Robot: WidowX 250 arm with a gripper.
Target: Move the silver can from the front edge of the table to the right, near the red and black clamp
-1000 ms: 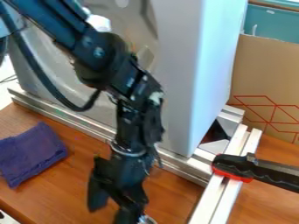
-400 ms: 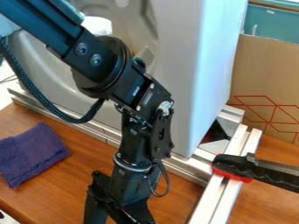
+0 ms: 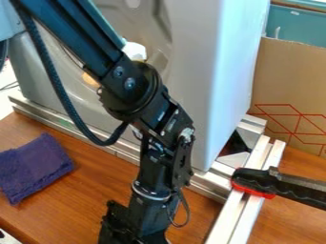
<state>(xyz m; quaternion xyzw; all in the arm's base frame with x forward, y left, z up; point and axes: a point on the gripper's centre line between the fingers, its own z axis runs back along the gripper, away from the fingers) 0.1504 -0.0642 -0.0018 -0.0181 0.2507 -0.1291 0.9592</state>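
shifted slightly away from the purple folded cloth (image 3: 33,167) since the earlier frames, the black robot arm (image 3: 130,90) now has its wrist a little lower and nearer the right-hand end of the tall pale grey box (image 3: 202,86). the black gripper (image 3: 132,228) hangs over the brown wooden worktop (image 3: 60,212), in front of the grey box. i cannot tell how far open it is, or whether it has hold of anything. the cloth lies flat on the worktop in front of the grey box's left part, apart from the gripper. a silvery metal rail (image 3: 58,121) runs along the grey box's foot; paired pale rails (image 3: 245,209) extend forward from near its right corner, with a black-and-red clamp (image 3: 258,183) across them. right of the grey box stands a brown cardboard box (image 3: 290,76) with red lines, and a teal container (image 3: 299,26) is behind that.
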